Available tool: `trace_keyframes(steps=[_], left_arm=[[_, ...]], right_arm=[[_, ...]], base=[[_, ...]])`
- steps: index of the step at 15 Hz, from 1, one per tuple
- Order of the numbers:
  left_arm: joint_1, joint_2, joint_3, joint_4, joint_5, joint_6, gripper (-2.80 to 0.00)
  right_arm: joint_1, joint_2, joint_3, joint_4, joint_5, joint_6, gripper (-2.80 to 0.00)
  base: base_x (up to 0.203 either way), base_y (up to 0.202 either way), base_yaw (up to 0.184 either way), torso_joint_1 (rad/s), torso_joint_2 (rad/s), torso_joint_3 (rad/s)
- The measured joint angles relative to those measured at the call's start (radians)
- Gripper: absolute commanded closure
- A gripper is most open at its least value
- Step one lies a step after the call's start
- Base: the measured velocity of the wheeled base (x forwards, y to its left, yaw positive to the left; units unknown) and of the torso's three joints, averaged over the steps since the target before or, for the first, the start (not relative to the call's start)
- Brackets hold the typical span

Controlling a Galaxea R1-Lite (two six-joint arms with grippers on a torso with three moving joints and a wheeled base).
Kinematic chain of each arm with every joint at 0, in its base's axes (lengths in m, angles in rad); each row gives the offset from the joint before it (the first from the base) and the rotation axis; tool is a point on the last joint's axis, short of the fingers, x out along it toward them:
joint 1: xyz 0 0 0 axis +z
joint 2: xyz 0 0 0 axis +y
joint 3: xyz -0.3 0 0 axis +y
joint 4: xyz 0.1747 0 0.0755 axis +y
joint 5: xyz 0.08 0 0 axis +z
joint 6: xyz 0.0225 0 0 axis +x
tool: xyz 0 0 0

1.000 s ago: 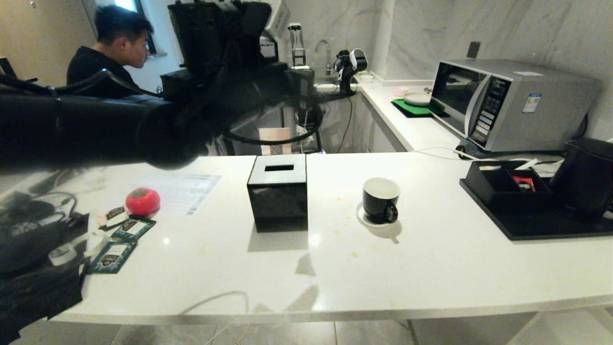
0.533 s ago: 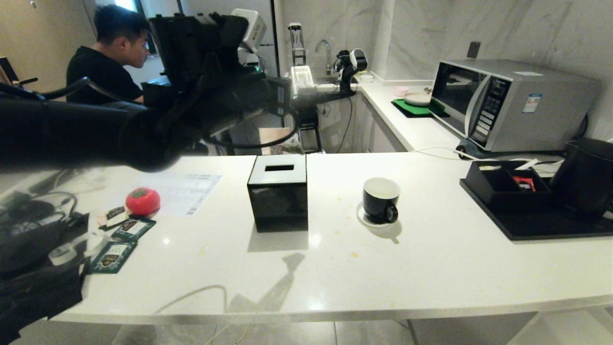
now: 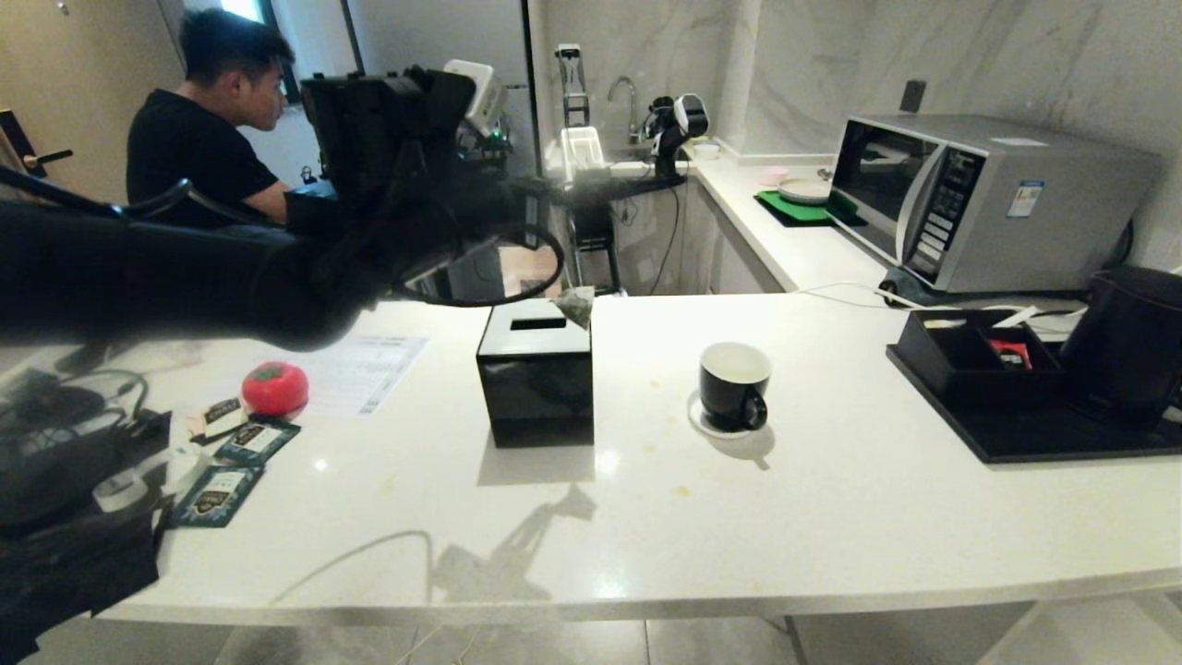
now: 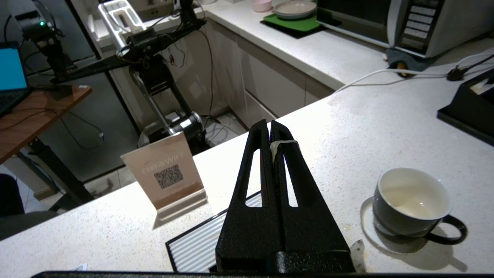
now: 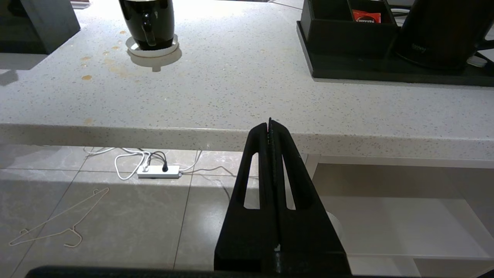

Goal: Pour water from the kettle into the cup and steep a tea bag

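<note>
My left gripper (image 3: 545,199) (image 4: 269,125) hovers above the counter behind the black box, shut on the white tag (image 4: 283,143) of a tea bag. The tea bag (image 3: 574,307) dangles below it, over the box's far right corner. The cup (image 3: 734,383) (image 4: 411,202), a glossy black mug with a white inside, stands on its saucer (image 3: 699,417) to the right of the box; it looks empty. At the far right the matte black kettle (image 3: 1131,342) (image 5: 440,31) sits on a black tray (image 3: 1034,439). My right gripper (image 5: 270,124) is shut and empty, parked above the counter's front edge.
The square glossy black box (image 3: 537,369) stands left of the cup. A red ball (image 3: 275,388) and tea sachets (image 3: 242,453) lie at the left. A microwave (image 3: 979,199) stands on the side counter. A QR sign (image 4: 166,177) stands behind the box. A person (image 3: 203,120) sits beyond.
My left arm has drawn back to the left and sunk a little. The tea bag has come into view, hanging over the black box's far right corner. The right arm stayed still.
</note>
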Motion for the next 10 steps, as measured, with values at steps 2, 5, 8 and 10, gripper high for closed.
trace_keyframes(steps=[2,5,8,10], left_arm=[[0.006,0.011,0.008,-0.013,0.0,0.0,0.0],[0.015,0.028,0.032,-0.061,0.0,0.0,0.0],[0.036,0.043,0.059,-0.109,-0.001,0.0,0.0],[0.051,0.055,0.062,-0.129,-0.001,0.0,0.0]], right_arm=[[0.0,0.0,0.0,0.0,0.0,0.0,0.0],[0.0,0.0,0.0,0.0,0.0,-0.001,0.0],[0.0,0.0,0.0,0.0,0.0,-0.001,0.0],[0.0,0.0,0.0,0.0,0.0,0.0,0.0]], base=[[0.0,0.0,0.0,0.0,0.0,0.0],[0.0,0.0,0.0,0.0,0.0,0.0],[0.0,0.0,0.0,0.0,0.0,0.0],[0.0,0.0,0.0,0.0,0.0,0.0]])
